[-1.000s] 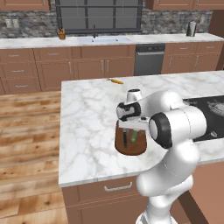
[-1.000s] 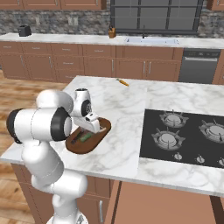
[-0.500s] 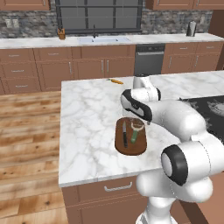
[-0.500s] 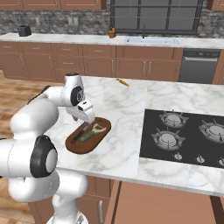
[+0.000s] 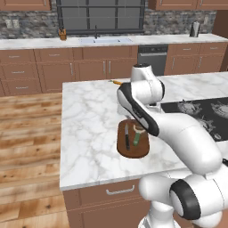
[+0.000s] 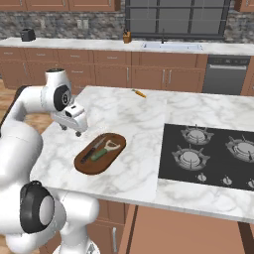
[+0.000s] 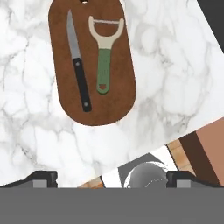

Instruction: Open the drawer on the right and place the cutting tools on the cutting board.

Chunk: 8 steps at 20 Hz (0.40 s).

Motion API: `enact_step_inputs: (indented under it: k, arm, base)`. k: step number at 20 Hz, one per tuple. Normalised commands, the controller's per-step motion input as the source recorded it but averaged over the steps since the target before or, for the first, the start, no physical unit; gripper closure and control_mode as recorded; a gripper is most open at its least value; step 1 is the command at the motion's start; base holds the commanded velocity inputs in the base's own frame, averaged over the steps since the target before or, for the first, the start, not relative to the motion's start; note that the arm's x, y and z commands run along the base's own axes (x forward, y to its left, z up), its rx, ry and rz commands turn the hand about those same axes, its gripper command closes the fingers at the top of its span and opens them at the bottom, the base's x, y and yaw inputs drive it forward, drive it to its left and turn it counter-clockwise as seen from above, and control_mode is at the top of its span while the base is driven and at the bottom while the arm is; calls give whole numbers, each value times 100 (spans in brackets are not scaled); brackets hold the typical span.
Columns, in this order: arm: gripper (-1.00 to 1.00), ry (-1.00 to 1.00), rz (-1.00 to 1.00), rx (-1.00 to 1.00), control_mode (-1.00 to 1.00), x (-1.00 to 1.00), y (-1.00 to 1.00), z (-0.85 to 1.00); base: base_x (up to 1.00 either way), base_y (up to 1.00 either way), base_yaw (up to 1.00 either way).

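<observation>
A dark wooden cutting board (image 7: 92,61) lies on the white marble island counter (image 5: 89,120), carrying both cutting tools side by side. The knife (image 7: 78,65), black-handled with a silver blade, and the peeler (image 7: 104,57), green-handled with a pale Y-shaped head, rest parallel along the board's length, close together but not touching. Both sit wholly within the board's rounded outline.

The gripper (image 7: 111,179) hangs in the air above the counter, back from the end of the board where the two handles point, and looks down on it. Its two dark fingertips (image 7: 41,178) stand far apart at the lower edge of the hand view, spread wide with nothing between them; they touch neither the board nor either tool. In the right base view the hand (image 6: 74,118) is raised off the marble just beside the board (image 6: 99,153).

A small orange carrot (image 6: 139,93) lies on the island well beyond the board, near the counter's far edge. The black cooktop (image 6: 208,156) is set into the marble on the other side of the board from the hand. A drawer front with a curved silver handle (image 5: 119,190) sits under the counter edge, below the board, and is flush with the cabinet face.
</observation>
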Motion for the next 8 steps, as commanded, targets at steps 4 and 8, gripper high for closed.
enact_step_inputs:
  k: [4, 8]
  arm:
    - [-100, 0, 10, 0, -100, -53, 52, 51]
    - [-100, 0, 9, 0, -100, -60, 30, 44]
  base:
    - [0, 0, 0]
    - [0, 0, 0]
